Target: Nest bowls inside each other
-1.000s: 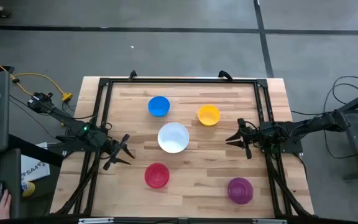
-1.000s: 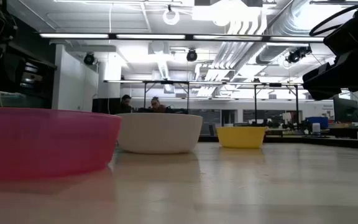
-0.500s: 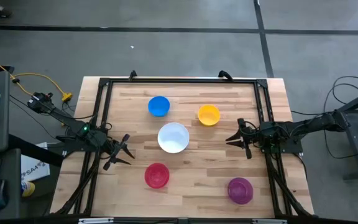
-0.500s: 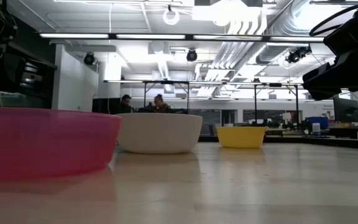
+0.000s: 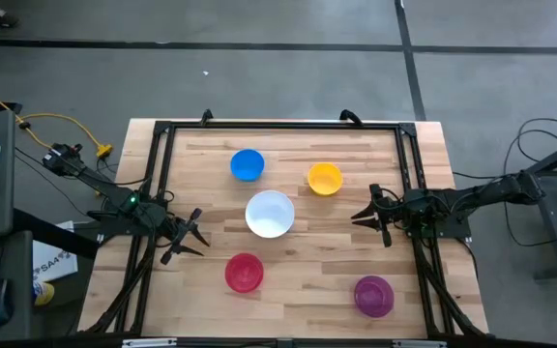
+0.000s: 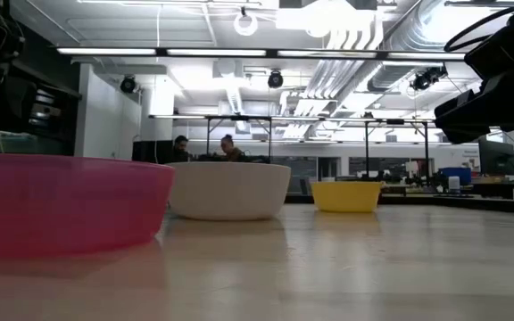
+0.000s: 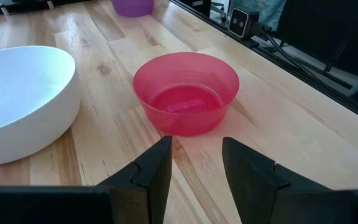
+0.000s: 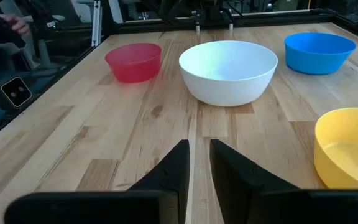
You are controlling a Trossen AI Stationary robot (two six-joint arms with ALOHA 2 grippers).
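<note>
While all five bowls sit apart on the wooden table (image 5: 298, 280), none nested in another, both arms are held low at the table's side edges. At the left edge, the left gripper (image 5: 193, 235) is seen with its fingers (image 7: 156, 171) spread and nothing between them; it is pointed toward the red-pink bowl (image 5: 244, 272), which stands near it on the near left part of the table. Farther back on the left, the blue bowl (image 5: 247, 164) is placed near the far edge. At the table's middle, the white bowl (image 5: 270, 214) is found, between the two grippers. To its right and farther back, the yellow bowl (image 5: 324, 178) is set. On the near right, the purple bowl (image 5: 373, 295) stands well apart from the rest. At the right edge, the right gripper (image 5: 366, 217) is aimed at the white bowl, its fingers (image 8: 173, 168) parted by only a narrow gap and gripping nothing.
</note>
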